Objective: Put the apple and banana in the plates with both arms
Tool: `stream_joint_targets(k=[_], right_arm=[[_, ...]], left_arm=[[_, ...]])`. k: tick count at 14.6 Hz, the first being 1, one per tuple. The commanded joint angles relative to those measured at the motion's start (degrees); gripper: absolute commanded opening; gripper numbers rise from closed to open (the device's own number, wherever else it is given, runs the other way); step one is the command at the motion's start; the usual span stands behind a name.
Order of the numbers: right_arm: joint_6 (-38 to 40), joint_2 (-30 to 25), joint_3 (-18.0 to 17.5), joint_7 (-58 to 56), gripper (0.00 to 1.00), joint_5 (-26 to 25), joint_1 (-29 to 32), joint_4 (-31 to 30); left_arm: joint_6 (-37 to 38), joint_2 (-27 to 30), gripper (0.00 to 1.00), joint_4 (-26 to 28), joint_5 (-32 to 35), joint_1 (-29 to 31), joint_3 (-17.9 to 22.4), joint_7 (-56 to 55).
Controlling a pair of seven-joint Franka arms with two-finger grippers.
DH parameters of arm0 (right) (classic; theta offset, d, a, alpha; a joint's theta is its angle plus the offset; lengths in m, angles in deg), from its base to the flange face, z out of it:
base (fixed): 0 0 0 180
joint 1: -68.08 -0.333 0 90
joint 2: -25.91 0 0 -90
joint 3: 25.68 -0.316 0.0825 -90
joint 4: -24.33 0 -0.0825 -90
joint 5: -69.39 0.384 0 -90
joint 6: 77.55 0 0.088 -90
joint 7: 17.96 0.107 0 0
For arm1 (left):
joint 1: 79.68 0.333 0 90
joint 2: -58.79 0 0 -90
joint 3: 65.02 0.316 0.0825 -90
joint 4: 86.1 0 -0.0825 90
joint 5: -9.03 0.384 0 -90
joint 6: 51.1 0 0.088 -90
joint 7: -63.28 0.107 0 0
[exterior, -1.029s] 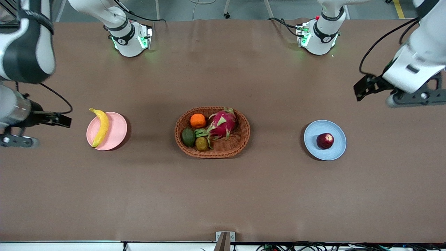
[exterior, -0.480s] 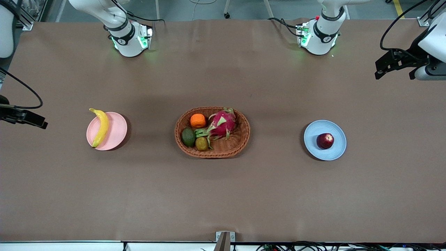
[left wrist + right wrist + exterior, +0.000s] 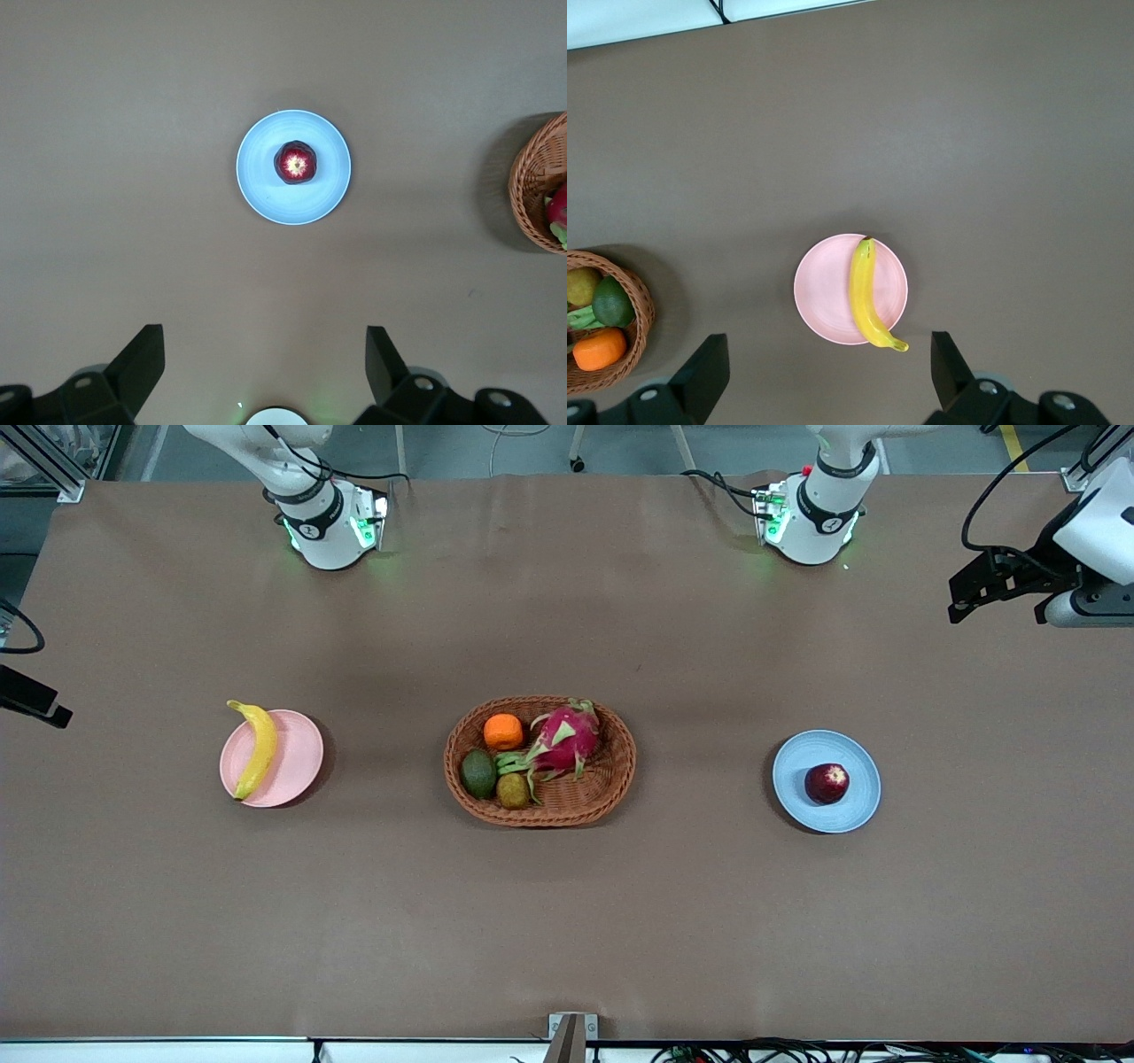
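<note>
The yellow banana (image 3: 255, 748) lies on the pale pink plate (image 3: 299, 760) toward the right arm's end of the table. The dark red apple (image 3: 827, 783) sits on the light blue plate (image 3: 800, 764) toward the left arm's end. My left gripper (image 3: 979, 589) hangs high over the table's end; in the left wrist view it (image 3: 266, 363) is open and empty, apart from the apple (image 3: 295, 163) and blue plate (image 3: 260, 181). My right gripper (image 3: 31, 698) is mostly out of the front view; in the right wrist view it (image 3: 830, 367) is open and empty, apart from the banana (image 3: 864, 292) and pink plate (image 3: 819, 292).
An oval brown wicker basket (image 3: 613, 781) stands mid-table between the plates, holding a pink dragon fruit (image 3: 564, 740), an orange (image 3: 503, 732) and two greenish fruits. Its rim shows in the left wrist view (image 3: 530, 190) and the right wrist view (image 3: 640, 323).
Both arms have drawn back toward their ends of the table. The right arm has nearly left the front view. The fruit and plates have not moved.
</note>
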Motion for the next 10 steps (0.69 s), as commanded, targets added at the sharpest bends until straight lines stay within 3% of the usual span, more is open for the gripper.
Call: stream_joint_targets(k=[1,3,10], right_arm=[[-2.2,-4.1,-1.5,-0.9,1.0,-0.9,1.0,-6.6],[-6.4,-9.6,-1.6,-0.9,1.0,-1.3,0.8,-14.0],[-9.1,-16.5,-1.7,-4.9,1.0,-1.5,1.0,-23.2]], left_arm=[[-0.1,1.9,1.0,1.9,0.1,0.0,-0.7,0.9],[-0.2,1.8,1.0,1.9,0.1,0.0,-0.7,0.9],[-0.5,1.7,1.0,2.1,0.1,0.0,-0.7,0.9]])
